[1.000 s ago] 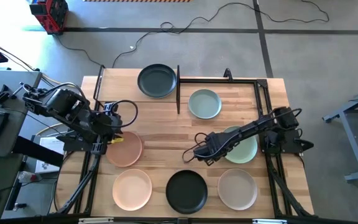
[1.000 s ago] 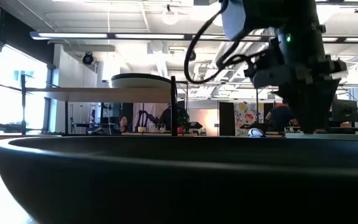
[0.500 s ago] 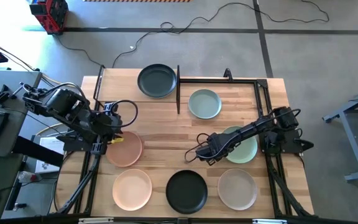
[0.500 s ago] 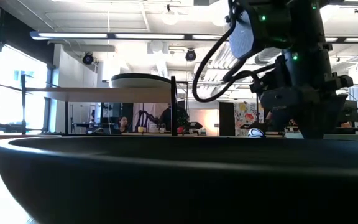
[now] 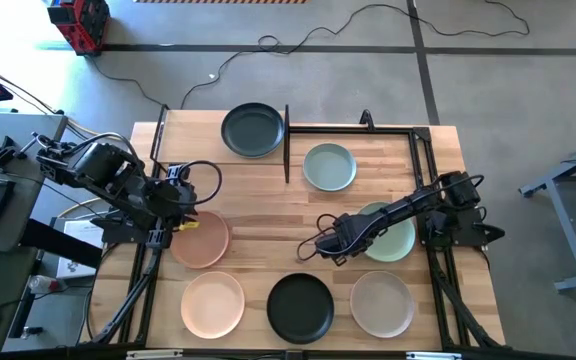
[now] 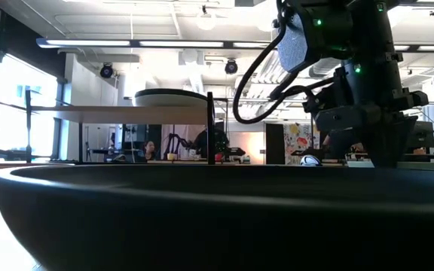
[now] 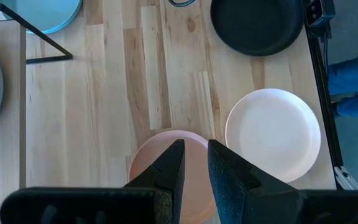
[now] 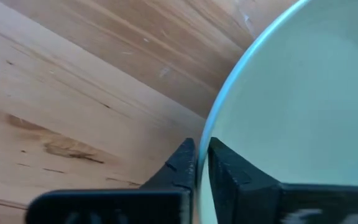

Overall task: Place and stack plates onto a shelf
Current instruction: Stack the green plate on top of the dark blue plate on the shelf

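Probably the main risk is a weak pinch: the right gripper [image 5: 320, 243], low over the middle of the table, holds the green plate [image 5: 393, 238] only by its thin rim, so when it lifts, the plate may tilt, slip out and fall on the beige plate [image 5: 382, 303] just nearer the near edge. In the right wrist view the two fingers [image 8: 185, 163] stand almost together with the rim [image 8: 219, 121] between them, one inside the plate and one outside, so I judge them closed on it. At the left edge the left gripper [image 5: 182, 222] waits over the pink plate [image 5: 206, 243]; its fingers [image 7: 171, 167] are a narrow gap apart and hold nothing. Toward the far edge, the shelf [image 6: 119, 114] carries a stack of plates. Its black frame post [image 5: 287, 143] could catch a plate carried too low.
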